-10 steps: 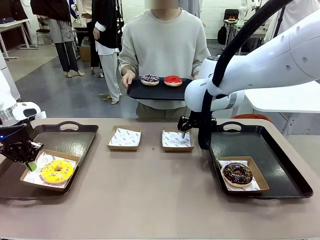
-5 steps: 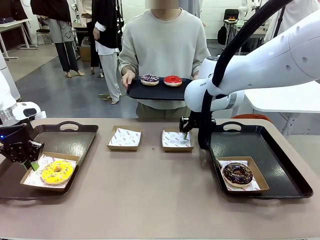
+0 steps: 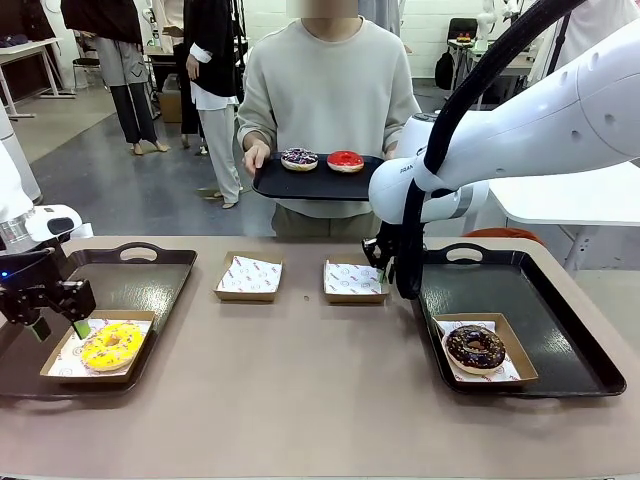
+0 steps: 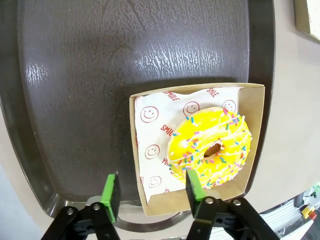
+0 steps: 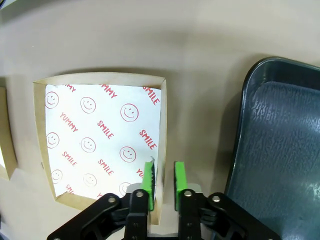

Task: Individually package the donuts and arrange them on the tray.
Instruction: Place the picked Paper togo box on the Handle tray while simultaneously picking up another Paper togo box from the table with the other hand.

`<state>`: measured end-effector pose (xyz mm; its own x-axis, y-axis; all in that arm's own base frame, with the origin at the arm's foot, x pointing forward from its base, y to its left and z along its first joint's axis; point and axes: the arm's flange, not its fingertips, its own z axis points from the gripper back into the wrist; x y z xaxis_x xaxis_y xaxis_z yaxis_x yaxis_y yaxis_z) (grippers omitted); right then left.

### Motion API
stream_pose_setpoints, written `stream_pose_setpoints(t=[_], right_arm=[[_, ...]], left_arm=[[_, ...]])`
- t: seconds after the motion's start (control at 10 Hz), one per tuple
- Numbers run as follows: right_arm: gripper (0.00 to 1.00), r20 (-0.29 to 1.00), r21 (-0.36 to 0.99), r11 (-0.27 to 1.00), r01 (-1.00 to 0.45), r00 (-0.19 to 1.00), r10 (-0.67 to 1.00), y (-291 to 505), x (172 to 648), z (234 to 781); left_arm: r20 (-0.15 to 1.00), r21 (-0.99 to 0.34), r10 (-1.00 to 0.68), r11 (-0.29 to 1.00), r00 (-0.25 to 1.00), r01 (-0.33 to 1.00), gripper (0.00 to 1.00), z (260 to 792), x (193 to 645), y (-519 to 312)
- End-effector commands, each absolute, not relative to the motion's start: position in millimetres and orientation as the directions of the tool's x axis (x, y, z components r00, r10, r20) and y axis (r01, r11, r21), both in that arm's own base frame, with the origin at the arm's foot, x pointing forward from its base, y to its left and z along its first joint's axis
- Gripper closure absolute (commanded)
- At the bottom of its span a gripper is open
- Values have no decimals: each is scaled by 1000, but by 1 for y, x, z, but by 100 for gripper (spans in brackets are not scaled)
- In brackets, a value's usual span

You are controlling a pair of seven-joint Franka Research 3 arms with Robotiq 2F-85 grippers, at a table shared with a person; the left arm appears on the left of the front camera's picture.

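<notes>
- Firstly, the left pincer [image 3: 58, 328] hangs with its jaws wide apart, gripping nothing, above the left tray [image 3: 150, 275].
- Just beside it, partly under one green pad, the yellow donut [image 4: 192, 145] lies in a paper-lined box [image 4: 256, 135] on that tray.
- Between the two pincers, a first empty box [image 3: 249, 275] sits on the desk [image 3: 300, 400].
- Beyond it, a person holds a black tray [image 3: 315, 183] carrying the purple donut [image 3: 299, 158] and the red donut [image 3: 346, 160].
- The right pincer [image 5: 164, 175] has its jaws nearly together astride the side wall of a second empty box [image 5: 102, 145]; whether they pinch it, I cannot tell.
- On that pincer's outer side, the chocolate donut [image 3: 475, 347] rests in its box on the right tray [image 3: 560, 320].
</notes>
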<state>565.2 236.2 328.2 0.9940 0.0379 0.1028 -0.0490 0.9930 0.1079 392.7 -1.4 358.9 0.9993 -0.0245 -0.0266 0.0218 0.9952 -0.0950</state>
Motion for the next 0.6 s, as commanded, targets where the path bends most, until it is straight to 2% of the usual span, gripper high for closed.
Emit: stream_pose_setpoints(t=[0.0,0.3,0.5], right_arm=[[100,112,105,993,-47,993,35,239,568,327],[100,108,101,994,-38,994,27,240,568,328],[100,110,97,995,-6,994,-4,240,564,337]], left_arm=[[-18,-100,-33,994,999,31,0,357,388,-1],[-15,-105,-29,994,999,27,2,358,387,1],[0,-125,-32,992,999,32,0,363,385,4]])
